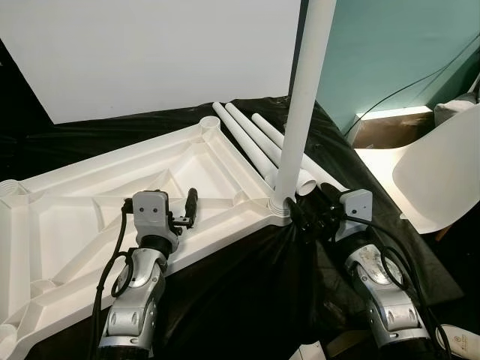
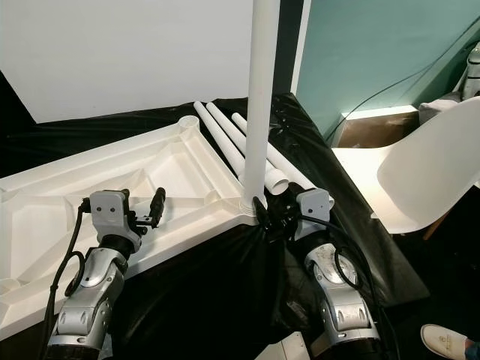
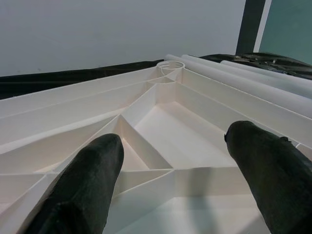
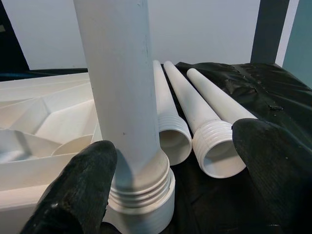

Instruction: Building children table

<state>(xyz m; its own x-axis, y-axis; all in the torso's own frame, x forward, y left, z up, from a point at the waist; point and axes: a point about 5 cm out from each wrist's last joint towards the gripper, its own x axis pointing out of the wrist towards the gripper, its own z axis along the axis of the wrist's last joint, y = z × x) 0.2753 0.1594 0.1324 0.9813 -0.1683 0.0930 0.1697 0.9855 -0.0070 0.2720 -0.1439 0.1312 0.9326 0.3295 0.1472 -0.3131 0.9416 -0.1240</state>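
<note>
Tabletop: a white moulded plastic tabletop [image 1: 112,202] lies upside down on a black plastic sheet [image 1: 247,292], its ribbed underside facing up, with round sockets at the corners.
Standing leg: one long white plastic tube leg [image 1: 304,97] stands upright in the corner socket [image 1: 280,211] nearest the right arm, its threaded end seated in the socket.
Spare legs: three more white tube legs [image 1: 255,139] lie side by side on the sheet just behind that corner, threaded ends toward the robot.
Right gripper [image 4: 170,165]: fingers spread wide apart on either side of the standing leg's base, one finger [image 4: 78,190] just beside it, gripping nothing.
Left gripper [image 3: 170,165]: open, over the ribbed underside, holding nothing.
Chair: a white plastic shell chair [image 1: 439,176] stands well off to the right.
</note>
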